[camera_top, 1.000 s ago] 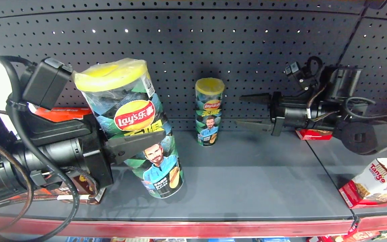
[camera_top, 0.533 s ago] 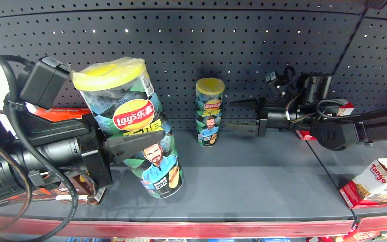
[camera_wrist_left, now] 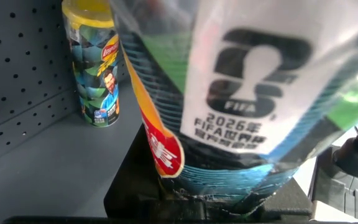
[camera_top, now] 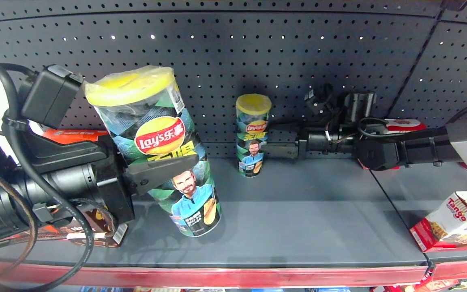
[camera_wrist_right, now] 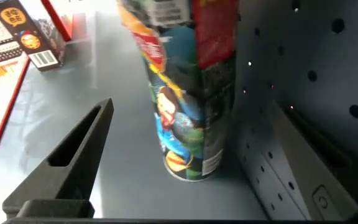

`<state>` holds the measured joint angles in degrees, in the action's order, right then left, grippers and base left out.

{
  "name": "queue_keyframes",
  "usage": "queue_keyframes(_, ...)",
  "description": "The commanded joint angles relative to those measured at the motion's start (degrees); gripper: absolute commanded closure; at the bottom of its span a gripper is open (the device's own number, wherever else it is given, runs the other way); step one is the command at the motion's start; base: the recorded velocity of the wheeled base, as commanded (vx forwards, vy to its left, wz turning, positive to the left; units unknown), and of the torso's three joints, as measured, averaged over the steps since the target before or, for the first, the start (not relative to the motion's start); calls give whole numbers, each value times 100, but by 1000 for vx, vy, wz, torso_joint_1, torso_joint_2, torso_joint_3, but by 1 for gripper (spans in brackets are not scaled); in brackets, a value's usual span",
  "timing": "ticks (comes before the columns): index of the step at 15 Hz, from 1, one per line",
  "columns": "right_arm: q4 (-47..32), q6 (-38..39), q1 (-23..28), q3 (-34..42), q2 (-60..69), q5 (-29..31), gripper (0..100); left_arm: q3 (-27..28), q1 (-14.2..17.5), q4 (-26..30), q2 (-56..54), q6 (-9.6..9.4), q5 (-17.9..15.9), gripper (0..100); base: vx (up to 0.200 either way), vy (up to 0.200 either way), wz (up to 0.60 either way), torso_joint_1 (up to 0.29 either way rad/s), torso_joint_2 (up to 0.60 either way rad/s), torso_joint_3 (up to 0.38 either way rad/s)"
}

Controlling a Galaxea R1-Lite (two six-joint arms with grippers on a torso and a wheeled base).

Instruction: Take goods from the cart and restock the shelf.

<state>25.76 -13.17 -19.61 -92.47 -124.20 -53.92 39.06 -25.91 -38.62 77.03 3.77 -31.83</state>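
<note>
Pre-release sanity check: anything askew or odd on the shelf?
The big chip can in the left gripper leans, top toward the robot's left, not upright like the small can at the back. The wafer box lies skewed at the front edge of the shelf.

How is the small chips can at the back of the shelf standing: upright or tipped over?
Upright: the small chips can rests on its base on the shelf, yellow lid on top.
</note>
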Motion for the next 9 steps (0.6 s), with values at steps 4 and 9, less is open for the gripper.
queue_keyframes(4, -18, -11, -209, -123, -193, -5, 0, -30, 7, -5, -4, 1, 1, 100, 0, 0, 0, 0, 0, 0)
queue_keyframes(9, -9, -19, -403, 88, -157, 4, 0, -56, 15, 4, -4, 1, 10, 100, 0, 0, 0, 0, 0, 0)
